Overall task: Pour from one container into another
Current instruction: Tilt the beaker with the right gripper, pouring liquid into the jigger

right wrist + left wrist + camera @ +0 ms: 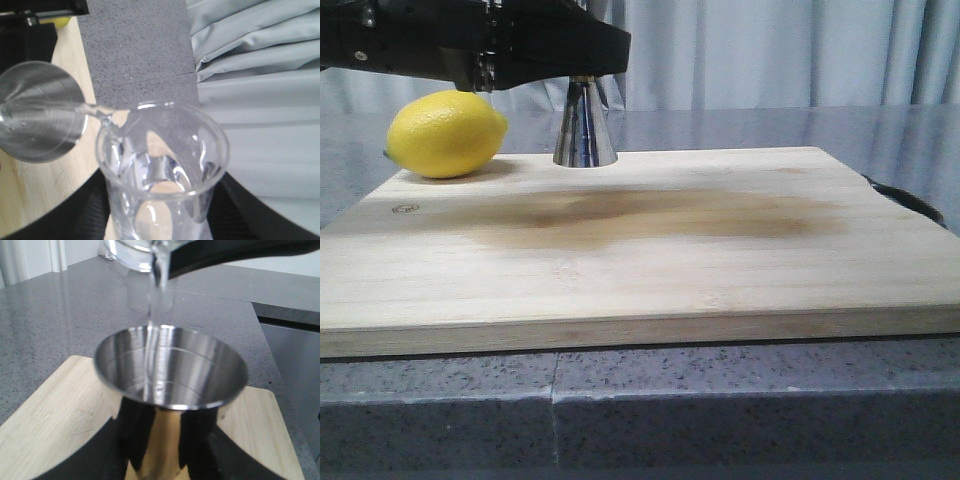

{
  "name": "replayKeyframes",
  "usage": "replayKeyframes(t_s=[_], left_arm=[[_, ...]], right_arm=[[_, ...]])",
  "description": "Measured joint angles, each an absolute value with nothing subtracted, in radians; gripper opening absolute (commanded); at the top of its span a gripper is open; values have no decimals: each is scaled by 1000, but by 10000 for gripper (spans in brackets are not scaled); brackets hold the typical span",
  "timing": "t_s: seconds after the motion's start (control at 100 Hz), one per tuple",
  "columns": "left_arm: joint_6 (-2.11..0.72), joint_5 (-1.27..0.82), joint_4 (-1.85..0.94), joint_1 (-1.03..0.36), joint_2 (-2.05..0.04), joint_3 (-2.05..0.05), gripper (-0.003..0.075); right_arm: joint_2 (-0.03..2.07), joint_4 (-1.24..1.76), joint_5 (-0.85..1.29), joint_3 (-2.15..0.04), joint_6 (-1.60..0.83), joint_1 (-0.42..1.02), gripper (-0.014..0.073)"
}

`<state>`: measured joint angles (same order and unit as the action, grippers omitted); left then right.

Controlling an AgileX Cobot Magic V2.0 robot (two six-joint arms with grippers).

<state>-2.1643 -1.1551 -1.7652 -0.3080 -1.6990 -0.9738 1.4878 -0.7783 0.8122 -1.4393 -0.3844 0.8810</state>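
Observation:
The clear glass beaker [162, 160] is tilted, with my right gripper [162, 212] shut on its body. From its lip a thin stream of clear liquid [155, 300] falls into the shiny steel jigger [170, 370]. My left gripper [170, 442] is shut on the jigger's narrow waist, one black finger on each side. In the front view the jigger's base [585, 135] hangs in the air above the wooden board [620, 270], and a black arm [470, 40] covers its top. The beaker is out of the front view.
A yellow lemon [445, 133] lies on the board's back left corner, close to the jigger. A darker stain [640, 215] runs across the board's middle. A dark object [910, 200] shows behind the board's right edge. Grey curtains [260, 75] hang behind the speckled counter [135, 45].

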Motion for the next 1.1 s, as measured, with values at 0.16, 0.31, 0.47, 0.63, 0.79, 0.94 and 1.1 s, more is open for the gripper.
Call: replayKeyframes(t_s=[0.16,0.31,0.47,0.63,0.79,0.94,1.1], left_arm=[[-2164,-1155,-1765,-308,-1699,-974,220],[-2164,-1155,-1765,-308,-1699,-974,220],[-2164,-1155,-1765,-308,-1699,-974,220],[-2164,-1155,-1765,-308,-1699,-974,220],[-2164,-1155,-1765,-308,-1699,-974,220],[-2164,-1155,-1765,-308,-1699,-974,220],[-2164,-1155,-1765,-308,-1699,-974,220]], right_arm=[[1488,-801,812,-1439,-387,881,253],[1488,-809,812,-1439,-399,881,253],[1488,-812,816,-1439,-441,881,253],[1488,-812,823,-1439,-468,881,250],[1488,-812,828,-1439,-496,881,250],[1488,-812,828,-1439,-520,883,250],[1488,-814,828,-1439,-545,883,250]])
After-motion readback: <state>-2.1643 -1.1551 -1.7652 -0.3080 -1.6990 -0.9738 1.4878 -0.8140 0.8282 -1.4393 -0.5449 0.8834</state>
